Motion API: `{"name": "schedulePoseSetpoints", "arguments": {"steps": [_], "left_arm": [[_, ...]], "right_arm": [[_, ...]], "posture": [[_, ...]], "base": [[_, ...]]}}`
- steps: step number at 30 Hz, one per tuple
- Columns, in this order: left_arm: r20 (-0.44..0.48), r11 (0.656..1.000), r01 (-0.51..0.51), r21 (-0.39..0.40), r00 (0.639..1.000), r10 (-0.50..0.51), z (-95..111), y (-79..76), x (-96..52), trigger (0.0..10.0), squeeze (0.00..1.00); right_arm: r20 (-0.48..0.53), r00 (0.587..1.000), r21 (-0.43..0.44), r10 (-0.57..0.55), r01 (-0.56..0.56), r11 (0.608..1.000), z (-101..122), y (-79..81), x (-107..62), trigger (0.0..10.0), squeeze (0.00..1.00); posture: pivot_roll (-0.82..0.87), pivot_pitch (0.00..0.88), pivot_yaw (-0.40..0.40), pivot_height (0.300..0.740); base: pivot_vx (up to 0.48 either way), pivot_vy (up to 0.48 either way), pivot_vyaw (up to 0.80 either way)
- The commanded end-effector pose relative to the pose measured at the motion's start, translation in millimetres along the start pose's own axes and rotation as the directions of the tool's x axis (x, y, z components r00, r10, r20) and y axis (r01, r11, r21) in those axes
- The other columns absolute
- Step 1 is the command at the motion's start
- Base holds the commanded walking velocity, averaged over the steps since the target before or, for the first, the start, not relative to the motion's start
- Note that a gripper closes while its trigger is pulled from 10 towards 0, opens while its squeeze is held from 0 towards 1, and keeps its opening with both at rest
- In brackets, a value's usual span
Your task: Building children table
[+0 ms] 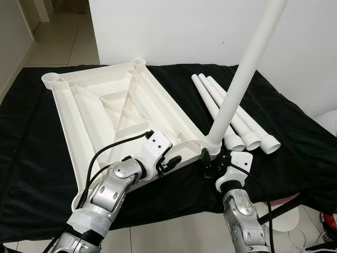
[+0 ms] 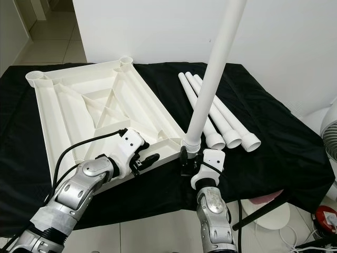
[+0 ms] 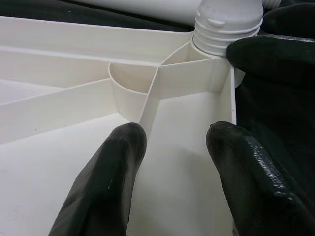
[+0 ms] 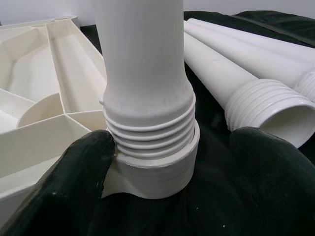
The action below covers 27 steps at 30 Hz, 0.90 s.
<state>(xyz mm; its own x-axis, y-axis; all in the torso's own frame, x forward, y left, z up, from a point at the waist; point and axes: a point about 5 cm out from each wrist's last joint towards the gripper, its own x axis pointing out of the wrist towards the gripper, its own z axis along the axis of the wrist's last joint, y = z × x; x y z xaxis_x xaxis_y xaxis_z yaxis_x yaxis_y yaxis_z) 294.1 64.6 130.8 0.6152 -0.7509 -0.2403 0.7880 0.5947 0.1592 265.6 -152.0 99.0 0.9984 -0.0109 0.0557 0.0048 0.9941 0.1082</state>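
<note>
- Left eye view: we see a white table top (image 1: 105, 105) lying upside down, ribs up, on a black cloth (image 1: 295, 126) that covers the work surface. A white leg (image 1: 239, 79) stands nearly upright, leaning a little, with its threaded end set in the socket at the near right corner of the table top. Three more legs (image 1: 237, 118) lie side by side on the cloth to the right, threaded ends toward us.
- Same view: the left gripper (image 1: 174, 161) rests at the near edge of the table top, just left of that corner. The right gripper (image 1: 210, 161) sits at the base of the standing leg.
- Right eye view: a white fan (image 2: 329, 137) stands beyond the right end of the cloth.
- Left wrist view: our two black fingers (image 3: 106, 182) are spread apart over the inside of the table top, clasping nothing. The corner socket (image 3: 216, 64) with the leg's threads lies just ahead.
- Right wrist view: the threaded end sits partly screwed into the socket, several threads showing. The right fingers (image 4: 64, 187) stand wide on either side; one touches the socket's collar, the other is clear of it, so the hand is released.
</note>
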Motion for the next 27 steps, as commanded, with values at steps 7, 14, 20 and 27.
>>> {"name": "schedulePoseSetpoints", "arguments": {"steps": [7, 14, 20, 27], "left_arm": [[-0.074, 0.962, -0.272, -0.016, 0.96, 0.27, -8, 29.6, -2.5, 10.0, 0.0], [-0.057, 0.949, -0.311, -0.054, 0.95, 0.308, -7, 35.5, -4.6, 10.0, 0.0], [-0.139, 0.945, -0.326, -0.023, 0.937, 0.319, -16, 38.4, -4.8, 10.0, 0.0], [-0.279, 0.912, -0.41, 0.002, 0.876, 0.394, -29, 49.4, -6.3, 10.0, 0.0]], "right_arm": [[0.007, 1.0, 0.013, -0.007, 0.006, 1.0, 3, -6.3, -3.4, 10.0, 0.0], [0.01, 1.0, 0.013, 0.005, -0.005, 1.0, 2, -7.7, -5.9, 10.0, 0.0], [0.01, 0.998, 0.003, 0.056, -0.056, 0.998, 1, -7.5, -14.7, 10.0, 0.0], [0.01, 0.999, 0.001, 0.035, -0.035, 0.999, 1, -12.5, -15.4, 10.0, 0.0]], "posture": [[0.04, 0.057, -0.058, 0.74], [0.04, 0.065, -0.058, 0.74], [0.03, 0.066, -0.049, 0.74], [0.02, 0.066, -0.044, 0.74]], "base": [[0.0, 0.0, 0.0], [0.0, 0.0, 0.0], [0.0, 0.0, 0.0], [0.0, 0.0, 0.0]]}}
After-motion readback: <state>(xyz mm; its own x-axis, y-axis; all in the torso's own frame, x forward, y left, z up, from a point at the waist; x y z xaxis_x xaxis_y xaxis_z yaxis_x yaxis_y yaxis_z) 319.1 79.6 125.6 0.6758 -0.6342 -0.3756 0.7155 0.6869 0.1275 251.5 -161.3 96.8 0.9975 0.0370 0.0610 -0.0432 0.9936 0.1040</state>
